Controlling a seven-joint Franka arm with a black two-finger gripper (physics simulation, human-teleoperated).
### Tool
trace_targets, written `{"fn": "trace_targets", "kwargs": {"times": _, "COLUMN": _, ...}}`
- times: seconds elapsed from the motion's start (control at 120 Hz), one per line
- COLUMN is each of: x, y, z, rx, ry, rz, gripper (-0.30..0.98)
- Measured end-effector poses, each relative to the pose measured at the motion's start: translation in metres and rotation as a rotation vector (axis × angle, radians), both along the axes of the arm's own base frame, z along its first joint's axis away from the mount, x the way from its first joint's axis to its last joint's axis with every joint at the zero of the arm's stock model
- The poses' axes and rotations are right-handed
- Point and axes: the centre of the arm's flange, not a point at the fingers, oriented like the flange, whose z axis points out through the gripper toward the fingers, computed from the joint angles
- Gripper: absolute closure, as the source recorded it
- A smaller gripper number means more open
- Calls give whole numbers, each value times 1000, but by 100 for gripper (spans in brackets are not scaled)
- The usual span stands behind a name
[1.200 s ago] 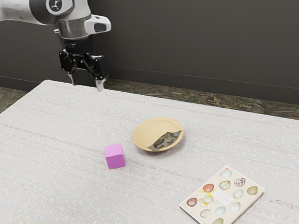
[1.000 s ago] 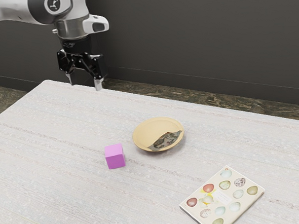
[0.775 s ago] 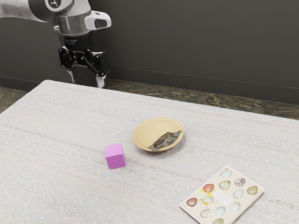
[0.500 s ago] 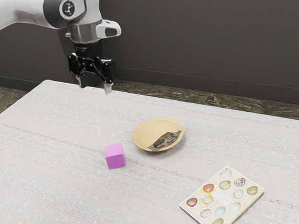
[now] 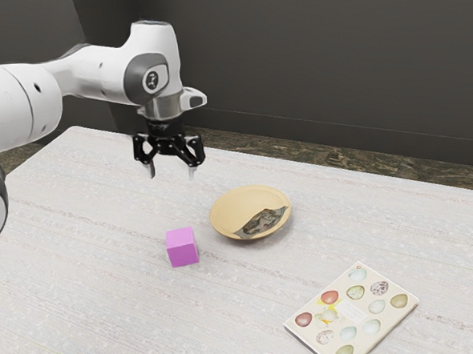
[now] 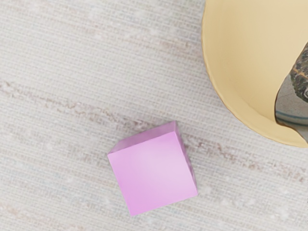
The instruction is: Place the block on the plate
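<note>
Spread and empty, the claw [image 5: 171, 176] hangs above the surface [image 5: 70, 211] in the exterior view, on the far side of the block [image 5: 182, 248] and well clear of it. The block rests on the surface, just beside the plate [image 5: 236, 204], toward the exterior view's left and a little nearer. Toward the exterior view's right, nearer than the plate, lies a booklet [image 5: 351, 311] printed with eggs. None of the placing is done: by my judgement this is the approach, and lowering, gripping, lifting, carrying across and letting go are all left. Counted up, that makes one block, one plate, one booklet and one claw.

In the wrist view, the block sits flat beside the plate, with a strip of bare surface between them. One block and one plate can be counted here too. The carry should be short, once the grip is made.
</note>
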Motion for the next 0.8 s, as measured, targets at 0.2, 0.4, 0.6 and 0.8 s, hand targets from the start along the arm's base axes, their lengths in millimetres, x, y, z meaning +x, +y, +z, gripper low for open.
{"fn": "trace_targets", "kwargs": {"times": 0.2, "x": 16, "y": -9, "z": -27, "rx": 14, "ry": -46, "rz": 92, "gripper": 0}}
{"fn": "trace_targets", "kwargs": {"times": 0.4, "x": 20, "y": -12, "z": -28, "rx": 18, "ry": -91, "rz": 187, "gripper": 0}}
{"fn": "trace_targets", "kwargs": {"times": 0.6, "x": 25, "y": -18, "z": -36, "rx": 23, "ry": -106, "rz": 276, "gripper": 0}}
{"fn": "trace_targets", "kwargs": {"times": 0.8, "x": 15, "y": -15, "z": -18, "rx": 18, "ry": -125, "rz": 347, "gripper": 0}}
